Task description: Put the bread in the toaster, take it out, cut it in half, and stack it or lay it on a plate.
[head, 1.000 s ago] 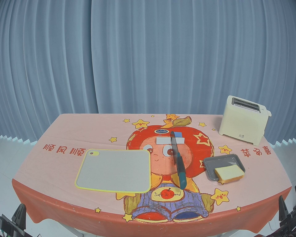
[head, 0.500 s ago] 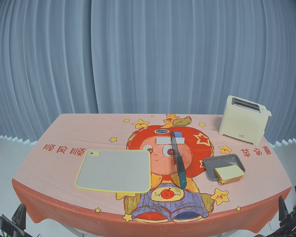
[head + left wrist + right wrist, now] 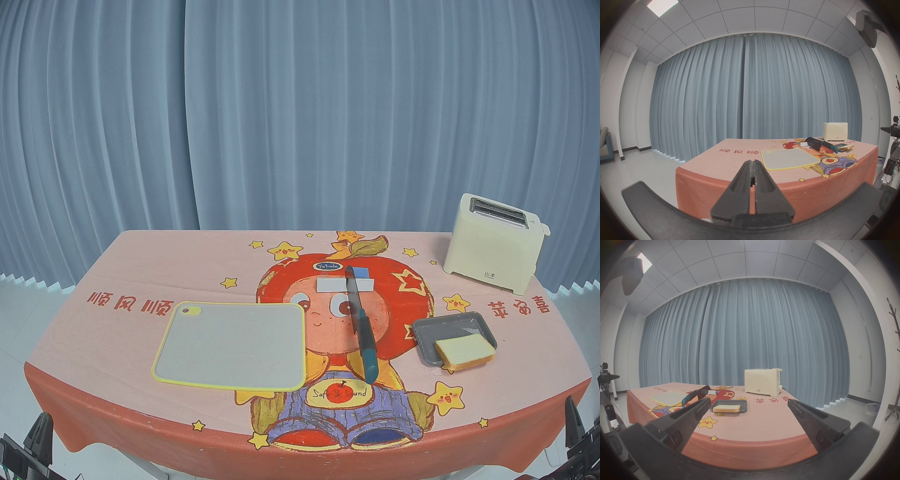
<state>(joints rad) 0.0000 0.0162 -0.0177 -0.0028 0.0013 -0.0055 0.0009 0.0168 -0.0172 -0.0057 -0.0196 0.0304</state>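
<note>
A slice of bread (image 3: 465, 349) lies on the near right corner of a grey plate (image 3: 445, 327) at the table's right; bread (image 3: 726, 408) on the plate (image 3: 731, 402) also shows in the right wrist view. A cream toaster (image 3: 495, 243) stands at the back right, slots up. A knife (image 3: 363, 326) with a teal handle lies mid-table, blade on a white block (image 3: 344, 284). A grey cutting board (image 3: 232, 344) with a yellow rim lies left of it. My left gripper (image 3: 752, 165) is shut, off the table's near left corner. My right gripper (image 3: 747, 405) is open, off the near right edge.
The table (image 3: 156, 262) has a pink cloth with a cartoon print. Blue curtains hang behind it. The back left of the table holds nothing but cloth. The toaster (image 3: 762, 381) stands near the far right edge.
</note>
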